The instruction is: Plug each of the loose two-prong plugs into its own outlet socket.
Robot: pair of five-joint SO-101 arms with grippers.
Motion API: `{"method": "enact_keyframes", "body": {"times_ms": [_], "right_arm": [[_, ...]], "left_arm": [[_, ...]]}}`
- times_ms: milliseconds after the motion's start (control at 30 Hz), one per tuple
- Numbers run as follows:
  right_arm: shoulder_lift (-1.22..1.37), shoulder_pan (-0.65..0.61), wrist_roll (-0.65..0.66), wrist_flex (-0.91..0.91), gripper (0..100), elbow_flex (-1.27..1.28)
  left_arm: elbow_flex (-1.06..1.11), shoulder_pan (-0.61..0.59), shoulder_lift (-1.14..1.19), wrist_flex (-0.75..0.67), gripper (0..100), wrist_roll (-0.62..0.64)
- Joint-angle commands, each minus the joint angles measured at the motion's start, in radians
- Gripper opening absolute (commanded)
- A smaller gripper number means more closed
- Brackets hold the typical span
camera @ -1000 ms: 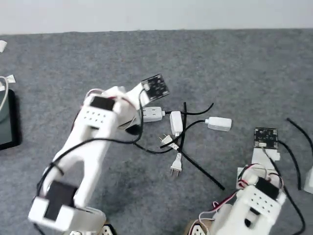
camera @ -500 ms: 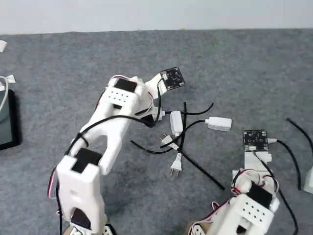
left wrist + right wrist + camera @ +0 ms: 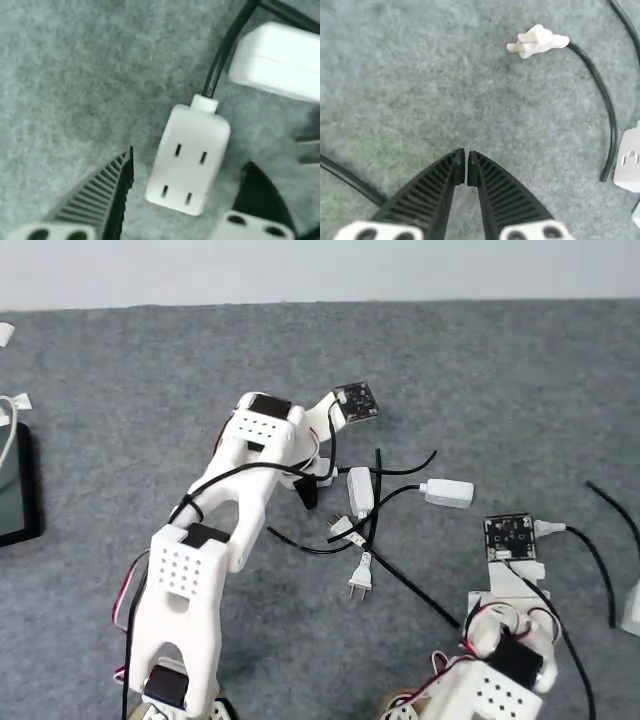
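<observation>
A white outlet socket [image 3: 190, 160] with two pairs of slots lies on the grey carpet, its black cable leading away. My left gripper [image 3: 189, 165] is open, with one finger on each side of it, not touching. In the high view that gripper [image 3: 308, 486] sits over this socket [image 3: 322, 472] at the centre. Two loose white plugs [image 3: 342, 528] [image 3: 360, 578] lie just in front, among black cables. My right gripper [image 3: 466, 170] is shut and empty over bare carpet, a white two-prong plug [image 3: 537, 42] lying some way ahead of it.
Two more white socket blocks [image 3: 360, 490] [image 3: 447, 492] lie right of the left gripper. Another white block [image 3: 630, 165] sits at the edge of the right wrist view. A black tablet [image 3: 15, 490] lies at the far left. Black cables [image 3: 410, 585] cross the centre.
The left arm has swung right and forward, bringing its gripper over the central socket. The right arm's wrist has shifted left and back toward the table's front.
</observation>
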Motion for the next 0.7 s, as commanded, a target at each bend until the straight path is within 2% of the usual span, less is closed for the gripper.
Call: {"method": "enact_keyframes", "body": {"times_ms": [0,100,167,333,567,667], "right_arm": [[-0.073,-0.007,0.002,0.030,1.1,-0.002],[-0.116,-0.008,0.002,0.045,1.1,0.011],[-0.130,-0.027,0.002,0.051,1.1,0.017],[-0.159,-0.048,0.003,0.073,1.2,0.021],[-0.159,-0.050,0.003,0.073,1.2,0.021],[-0.159,-0.051,0.003,0.071,1.2,0.023]], "left_arm": [[-0.079,-0.012,0.037,0.055,10,0.002],[-0.087,-0.002,0.035,0.098,3,0.002],[-0.101,0.012,0.034,0.135,3,0.020],[-0.255,0.023,0.035,0.295,3,0.250],[-0.360,0.038,0.041,0.499,1,0.344],[-0.363,0.054,0.034,0.516,1,0.462]]}}
